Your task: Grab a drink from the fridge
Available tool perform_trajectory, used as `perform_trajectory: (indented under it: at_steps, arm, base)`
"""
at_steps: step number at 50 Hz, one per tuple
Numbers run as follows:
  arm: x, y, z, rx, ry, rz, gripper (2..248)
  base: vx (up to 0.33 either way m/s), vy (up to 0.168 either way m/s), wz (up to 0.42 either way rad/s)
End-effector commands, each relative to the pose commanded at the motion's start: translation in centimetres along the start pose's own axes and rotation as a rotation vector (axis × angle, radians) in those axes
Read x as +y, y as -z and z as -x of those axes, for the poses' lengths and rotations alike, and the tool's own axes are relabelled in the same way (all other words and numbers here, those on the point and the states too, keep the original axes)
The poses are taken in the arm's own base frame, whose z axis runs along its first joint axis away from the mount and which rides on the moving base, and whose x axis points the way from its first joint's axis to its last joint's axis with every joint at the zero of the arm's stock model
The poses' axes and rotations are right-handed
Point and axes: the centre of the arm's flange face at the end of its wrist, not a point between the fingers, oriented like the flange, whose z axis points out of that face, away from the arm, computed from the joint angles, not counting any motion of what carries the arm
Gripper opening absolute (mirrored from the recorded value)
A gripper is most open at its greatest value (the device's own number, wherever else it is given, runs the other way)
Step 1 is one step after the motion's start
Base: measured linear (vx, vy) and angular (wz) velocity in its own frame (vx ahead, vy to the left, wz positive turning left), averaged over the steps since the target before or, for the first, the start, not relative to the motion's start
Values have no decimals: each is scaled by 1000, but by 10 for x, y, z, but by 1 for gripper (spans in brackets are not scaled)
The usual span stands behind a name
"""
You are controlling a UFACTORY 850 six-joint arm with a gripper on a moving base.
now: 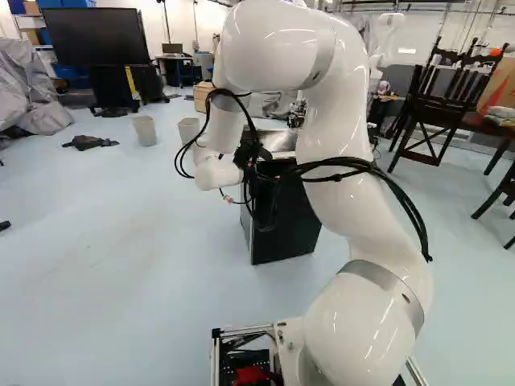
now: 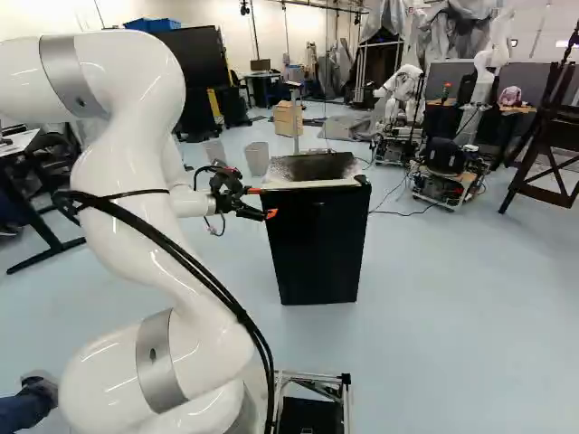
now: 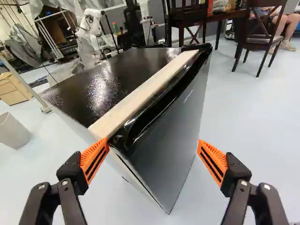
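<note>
Plainly released in the wrist view, end effector (image 2: 261,202) near the fridge (image 2: 317,244); pads (image 3: 95,161) hidden in the left base view

Arm (image 1: 370,201) is showing glossy white, w/ fat, rounded segs. Silver-grey bands (image 2: 158,362) are ringing the jts, the lower one bearing a small dark dot. Blk cables (image 2: 208,280) are running bundled along the outside, thinner ones looping nr the far end. Gripper (image 2: 261,202) is looking blk, its linked fingers (image 3: 72,167) carrying silvery screws (image 3: 64,183). Orange pads (image 3: 216,157) are sporting fine ribs & dark slots.
</note>
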Motion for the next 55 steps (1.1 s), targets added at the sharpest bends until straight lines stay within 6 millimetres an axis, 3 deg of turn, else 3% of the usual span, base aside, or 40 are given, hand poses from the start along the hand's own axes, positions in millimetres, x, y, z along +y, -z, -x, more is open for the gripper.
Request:
perform_trajectory:
  at_steps: [37,55]
  arm:
    - [46,18,-4,-12,55,7,247]
    - [51,24,-3,-15,64,0,247]
  base:
    - [0,-3,-5]
    - [0,1,1]
